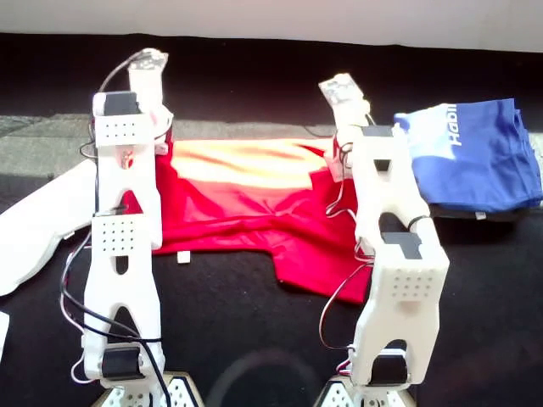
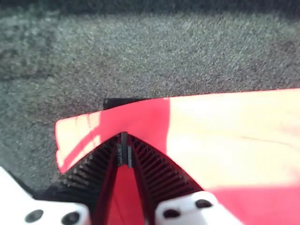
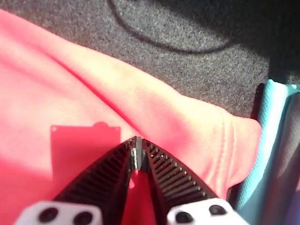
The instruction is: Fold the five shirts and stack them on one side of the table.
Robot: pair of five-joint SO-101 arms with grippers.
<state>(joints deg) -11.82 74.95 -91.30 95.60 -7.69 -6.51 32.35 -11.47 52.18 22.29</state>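
Fingers of the left gripper (image 2: 123, 151) are pressed together at the tips, with a fold of the red shirt (image 2: 225, 140) pinched between them. The ribbed inner faces of the fingers (image 2: 91, 171) splay apart only toward the wrist, where red cloth shows in the gap. Left wrist view: the pinch lies at a corner of the red shirt, and the dark, felt-like worktop (image 2: 140, 56) lies beyond the hem.

High view, left to right: a white shirt (image 1: 34, 225) lies at the left edge of the worktop. The left arm (image 1: 125, 229) stands over the left end of the red shirt, which is spread across the middle with a sunlit band along its far side. A small white tag (image 1: 181, 257) lies on the worktop just beside the red shirt's near edge. The right arm (image 1: 399, 246) stands over the shirt's right end. A folded blue shirt (image 1: 479, 153) lies at the far right.

Right wrist view: the right gripper (image 3: 136, 157) is likewise closed tip to tip on the red shirt, at a raised ridge of cloth. A teal shirt's edge is just beside the red hem, and a thin cable (image 3: 187, 47) crosses the worktop beyond.
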